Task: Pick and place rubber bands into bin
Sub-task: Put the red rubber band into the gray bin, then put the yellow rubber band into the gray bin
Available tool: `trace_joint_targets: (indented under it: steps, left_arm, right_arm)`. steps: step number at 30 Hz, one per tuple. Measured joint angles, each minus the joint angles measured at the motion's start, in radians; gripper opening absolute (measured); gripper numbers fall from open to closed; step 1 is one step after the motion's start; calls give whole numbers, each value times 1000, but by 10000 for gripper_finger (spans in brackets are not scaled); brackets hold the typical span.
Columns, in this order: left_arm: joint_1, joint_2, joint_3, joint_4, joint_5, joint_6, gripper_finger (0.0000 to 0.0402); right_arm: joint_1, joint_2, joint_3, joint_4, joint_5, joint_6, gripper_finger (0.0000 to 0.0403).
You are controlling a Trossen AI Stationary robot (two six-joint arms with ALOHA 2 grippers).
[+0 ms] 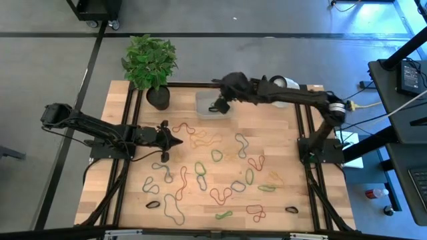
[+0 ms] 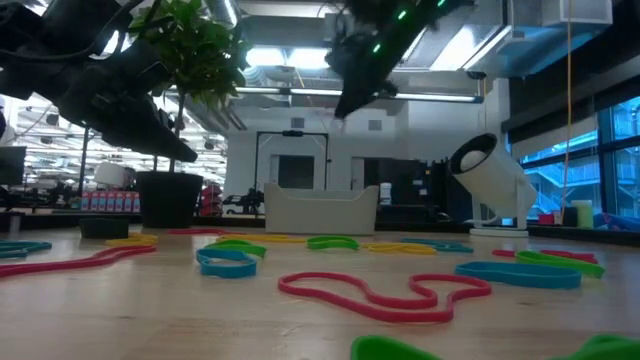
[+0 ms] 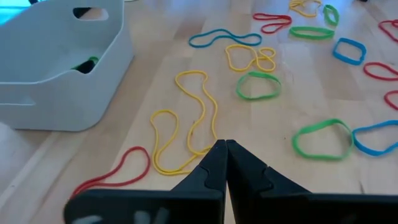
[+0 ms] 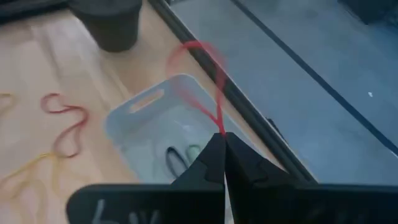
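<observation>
Many rubber bands in red, green, yellow and blue lie flat across the wooden table. The translucent bin stands near the far edge, with a green and a dark band inside. My right gripper hovers over the bin, shut on a red rubber band; the low view shows it well above the bin. My left gripper is shut and hangs above the table's left-middle part, its tips over a yellow band, touching nothing that I can see. My right gripper pinches the red rubber band between its two fingertips at one end of the loop, coming from above over the bin. The band is lifted clear. The rest of the loop reaches out past the fingertips and looks blurred.
A black plant pot with a leafy plant stands left of the bin. A white round lamp sits at the far right. Dark frame rails run along the table's left, right and far sides.
</observation>
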Motion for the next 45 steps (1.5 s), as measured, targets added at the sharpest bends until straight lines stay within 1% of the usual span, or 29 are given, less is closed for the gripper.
trace_joint_targets:
  steps: [3,7,11,15,22,24,27,30,33,36,39,42,45]
  left_arm:
    - [0,0,0,0,-6,2,4]
    - [0,0,0,-1,-6,2,2]
    - [0,0,0,-1,-7,2,3]
    - [0,0,0,-1,-7,2,9]
    - [0,0,0,-1,-11,2,17]
    - [0,0,0,-1,-18,2,17]
    - [0,0,0,1,-36,2,18]
    - [0,0,0,19,-65,-11,18]
    - [0,0,1,40,-103,-50,21]
    - [0,0,1,45,-113,-59,31]
    - [0,0,1,52,-118,-62,47]
    - [0,0,7,56,-132,-61,66]
    - [0,0,25,61,-176,-60,84]
  right_arm:
    - [-26,93,27,6,-22,-5,0]
    - [-57,210,28,4,-24,-3,0]
    - [-75,284,28,-10,-33,-2,9]
    - [-73,299,28,-19,-37,22,33]
    - [-74,270,28,-32,-37,25,86]
    - [-73,256,28,-64,-37,21,96]
    - [-73,223,28,-90,-45,12,103]
    - [-71,177,26,-113,-49,-4,99]
    - [-64,109,6,-123,-52,-9,83]
    - [-55,16,-49,-109,-52,-21,60]
    - [-38,-97,-153,-91,-53,-3,32]
    - [-8,-233,-306,-23,-53,38,7]
    - [37,-371,-491,64,-53,82,8]
